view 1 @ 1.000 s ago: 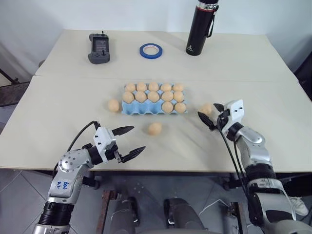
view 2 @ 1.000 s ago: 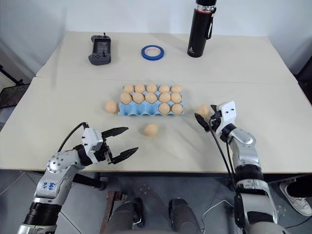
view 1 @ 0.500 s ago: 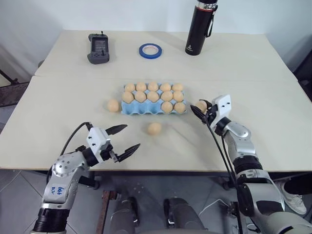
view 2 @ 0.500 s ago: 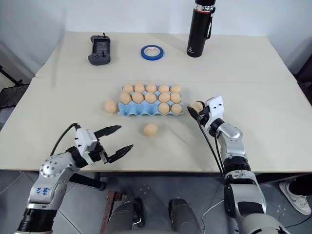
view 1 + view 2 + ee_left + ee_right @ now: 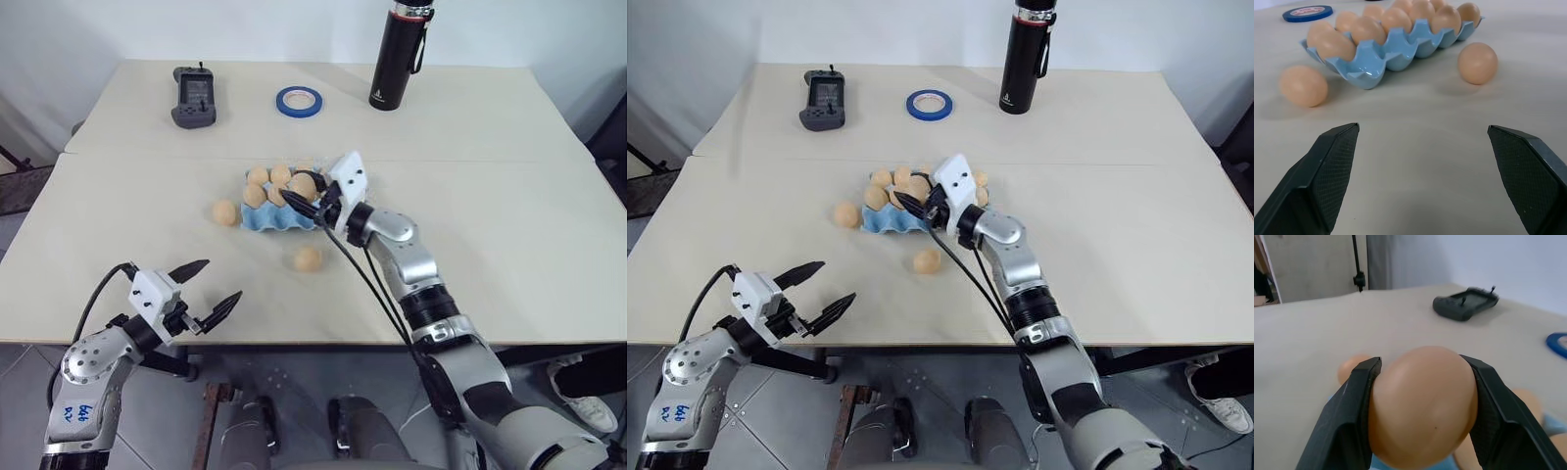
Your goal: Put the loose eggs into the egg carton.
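The right gripper (image 5: 305, 199) is gripping an egg (image 5: 1422, 404) directly above the egg carton (image 5: 266, 220), while the left gripper (image 5: 204, 289) is hanging wide open and empty near the table's front edge.

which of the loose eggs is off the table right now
The egg clamped between the right gripper fingers, held above the egg carton. The other two loose eggs lie on the table.

Two robot arms of silver-grey metal with black joint segments. Each ends in a white block-shaped wrist housing carrying the left gripper (image 5: 201, 291) and the right gripper (image 5: 305, 197), each with two black, pointed fingers (image 5: 1327, 176) whose inner faces are finely cross-hatched. Black cables loop along both forearms. Blue handwritten markings sit on the left arm.
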Motion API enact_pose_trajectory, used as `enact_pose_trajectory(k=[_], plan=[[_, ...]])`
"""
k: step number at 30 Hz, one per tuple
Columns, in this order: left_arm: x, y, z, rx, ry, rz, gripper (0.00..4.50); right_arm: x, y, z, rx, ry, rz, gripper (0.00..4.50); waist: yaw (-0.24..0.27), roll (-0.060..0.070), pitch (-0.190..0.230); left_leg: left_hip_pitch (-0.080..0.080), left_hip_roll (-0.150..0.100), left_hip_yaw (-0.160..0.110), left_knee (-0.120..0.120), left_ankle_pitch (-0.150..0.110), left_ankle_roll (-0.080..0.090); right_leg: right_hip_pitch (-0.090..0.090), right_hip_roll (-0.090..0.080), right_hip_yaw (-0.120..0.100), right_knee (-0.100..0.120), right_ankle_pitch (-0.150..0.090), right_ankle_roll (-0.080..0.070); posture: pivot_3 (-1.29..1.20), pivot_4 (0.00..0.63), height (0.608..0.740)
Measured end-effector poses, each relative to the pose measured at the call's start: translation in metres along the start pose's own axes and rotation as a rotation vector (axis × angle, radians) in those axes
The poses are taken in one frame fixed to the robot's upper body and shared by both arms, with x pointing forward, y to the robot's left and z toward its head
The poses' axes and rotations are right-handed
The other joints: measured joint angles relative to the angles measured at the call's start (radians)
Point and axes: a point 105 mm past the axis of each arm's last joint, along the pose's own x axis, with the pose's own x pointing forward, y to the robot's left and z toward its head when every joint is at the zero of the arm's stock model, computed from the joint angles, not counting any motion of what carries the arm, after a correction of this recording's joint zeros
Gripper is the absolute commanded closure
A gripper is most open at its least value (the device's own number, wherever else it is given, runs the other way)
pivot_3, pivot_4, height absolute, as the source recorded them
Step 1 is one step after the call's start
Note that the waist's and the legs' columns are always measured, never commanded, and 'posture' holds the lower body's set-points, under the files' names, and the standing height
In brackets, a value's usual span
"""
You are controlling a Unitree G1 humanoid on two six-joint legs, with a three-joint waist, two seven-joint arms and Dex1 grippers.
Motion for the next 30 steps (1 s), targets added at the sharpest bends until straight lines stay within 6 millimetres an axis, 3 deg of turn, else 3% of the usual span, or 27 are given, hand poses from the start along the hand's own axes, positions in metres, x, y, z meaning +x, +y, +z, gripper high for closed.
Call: enact_pose_trajectory(k=[5,11,14,21,25,28,30], plan=[[-0.002,-0.003,0.003,0.006,-0.006,0.009,0.0,-0.003,-0.002,-0.02,0.036,0.048,-0.016,0.04,-0.004,0.0,0.0,-0.001,0.0,0.001,-0.002,0.0,0.0,-0.002,0.001,0.001,-0.001,0.0,0.0,0.0,0.15,0.74],[-0.002,-0.003,0.004,0.004,-0.009,0.013,0.0,-0.012,0.0,-0.001,0.007,-0.034,0.043,0.01,-0.004,0.0,0.0,-0.001,0.001,0.001,-0.001,0.0,0.0,-0.002,0.002,0.001,0.0,0.0,-0.001,0.0,0.15,0.74],[-0.004,-0.002,0.005,0.001,-0.008,0.015,0.0,-0.042,-0.003,0.008,-0.046,-0.058,0.089,0.01,0.009,0.0,0.0,-0.001,0.0,0.0,-0.002,0.0,0.0,0.0,0.001,0.0,-0.002,0.0,0.0,0.0,0.15,0.74],[-0.019,0.001,0.002,-0.007,0.05,-0.032,0.0,-0.17,-0.011,-0.024,-0.044,0.126,0.087,0.01,0.025,0.0,0.0,-0.001,0.0,0.0,-0.004,-0.002,0.0,0.001,0.0,0.0,-0.007,-0.001,-0.001,0.0,0.15,0.74],[-0.02,0.006,0.009,0.013,0.04,-0.072,0.0,-0.205,-0.018,-0.019,-0.065,0.164,0.024,0.01,0.005,0.0,0.0,0.002,0.001,-0.001,-0.003,-0.001,0.0,0.002,0.002,0.001,-0.006,-0.001,-0.003,0.0,0.15,0.74],[-0.013,0.011,0.011,0.017,0.02,-0.098,0.0,-0.233,-0.017,-0.032,-0.057,0.228,-0.009,0.01,0.014,0.0,0.0,0.002,0.001,-0.002,-0.002,-0.001,0.0,0.003,0.002,0.0,-0.006,-0.002,-0.003,0.0,0.15,0.74],[-0.006,0.014,0.013,0.024,0.003,-0.116,0.0,-0.241,-0.016,-0.039,-0.044,0.243,-0.026,0.01,0.018,0.0,0.0,0.001,0.0,-0.001,-0.001,-0.002,0.0,0.002,0.001,0.001,-0.006,-0.001,-0.002,0.0,0.15,0.74]])
